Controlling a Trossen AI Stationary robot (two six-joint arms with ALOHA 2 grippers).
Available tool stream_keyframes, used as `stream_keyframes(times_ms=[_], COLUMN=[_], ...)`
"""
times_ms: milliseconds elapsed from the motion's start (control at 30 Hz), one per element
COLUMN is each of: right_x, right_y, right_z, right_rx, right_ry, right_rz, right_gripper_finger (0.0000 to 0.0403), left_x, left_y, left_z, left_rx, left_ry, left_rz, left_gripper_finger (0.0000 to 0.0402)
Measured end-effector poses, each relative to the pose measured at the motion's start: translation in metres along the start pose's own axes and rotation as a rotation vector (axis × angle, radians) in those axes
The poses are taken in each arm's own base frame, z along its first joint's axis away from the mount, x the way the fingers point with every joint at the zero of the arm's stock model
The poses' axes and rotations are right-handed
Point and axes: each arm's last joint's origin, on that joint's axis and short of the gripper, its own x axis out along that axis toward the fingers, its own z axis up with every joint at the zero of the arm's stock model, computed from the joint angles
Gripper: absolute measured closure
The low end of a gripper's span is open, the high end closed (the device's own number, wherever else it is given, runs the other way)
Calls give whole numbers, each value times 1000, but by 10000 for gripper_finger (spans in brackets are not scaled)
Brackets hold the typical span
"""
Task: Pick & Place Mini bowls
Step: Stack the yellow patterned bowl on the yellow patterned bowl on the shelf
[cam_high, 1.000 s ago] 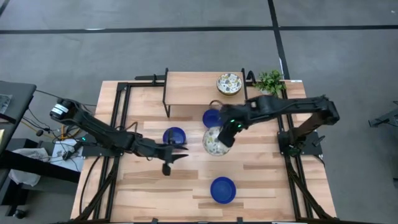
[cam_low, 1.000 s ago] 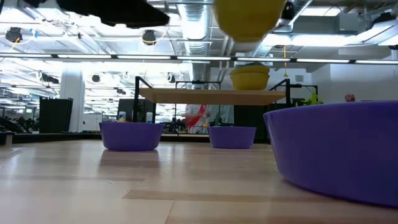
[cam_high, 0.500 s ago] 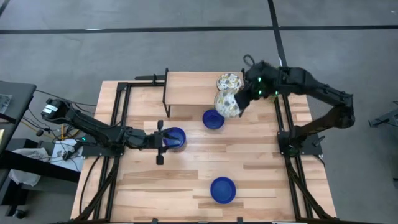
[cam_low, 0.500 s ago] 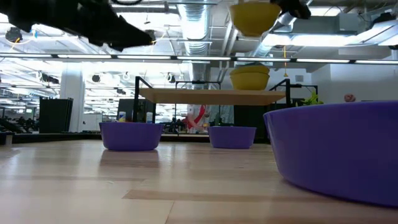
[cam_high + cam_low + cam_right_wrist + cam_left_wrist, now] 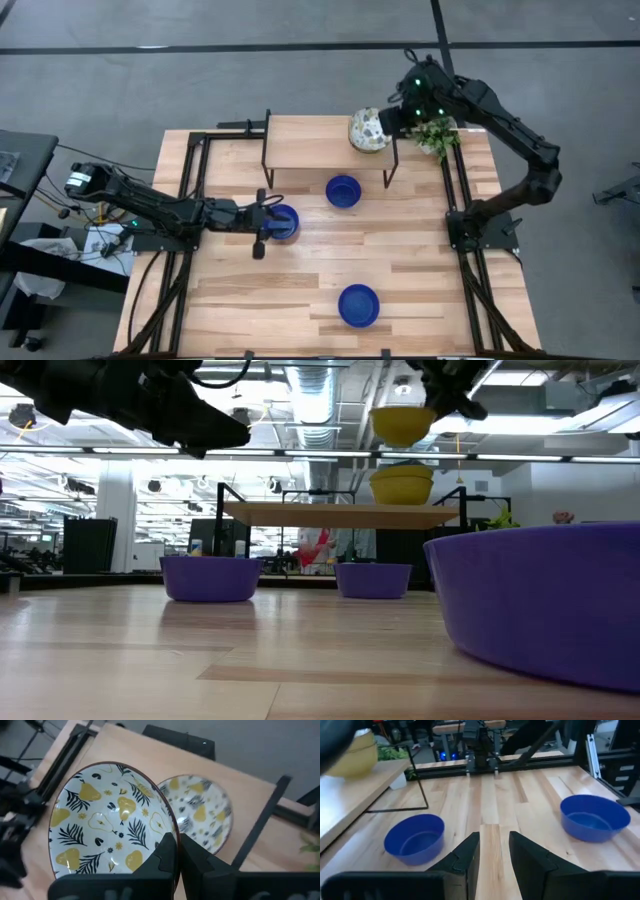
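Observation:
My right gripper (image 5: 384, 122) is shut on a white mini bowl with a yellow pear and dark leaf pattern (image 5: 107, 827), yellow outside (image 5: 403, 425). It holds the bowl in the air over the raised wooden shelf (image 5: 310, 140). A second patterned bowl (image 5: 200, 815) sits on that shelf below and beside it. Three blue mini bowls rest on the table (image 5: 283, 222), (image 5: 343, 190), (image 5: 358, 305). My left gripper (image 5: 262, 222) hovers open at the left rim of the nearest blue bowl, well above it in the low view (image 5: 200, 420). My right gripper pinches the patterned bowl's rim (image 5: 167, 839) on the side nearest the wrist, one finger inside the bowl and one outside. The bowl is lifted clear, tilted, above the shelf and the other patterned bowl.
A small green potted plant (image 5: 436, 131) stands at the shelf's right end, close to my right wrist. The shelf has thin black metal legs (image 5: 267, 150). Black frame rails run along the table's left (image 5: 185, 230) and right (image 5: 470, 250) sides. Bare wood lies between the blue bowls.
My right gripper has carried the patterned bowl from the table's middle up and toward the far edge, ending over the shelf beside the other patterned bowl. My left gripper has moved toward the far edge and come down a little, up to the left blue bowl.

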Motion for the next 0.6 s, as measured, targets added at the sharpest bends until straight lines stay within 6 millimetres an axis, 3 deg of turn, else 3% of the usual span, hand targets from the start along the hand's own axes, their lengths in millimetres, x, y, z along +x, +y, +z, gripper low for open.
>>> stream_keyframes(times_ms=[333, 600], right_x=[18, 50], right_y=[-13, -32], right_z=[40, 48], right_rx=[26, 53], right_ry=[1, 151], right_rz=[-23, -99], right_gripper_finger=[403, 403], left_x=[2, 9], left_y=[16, 16], left_z=[5, -2], left_rx=[-191, -188], left_ry=[-60, -29], left_rz=[77, 89], left_gripper_finger=[297, 297])
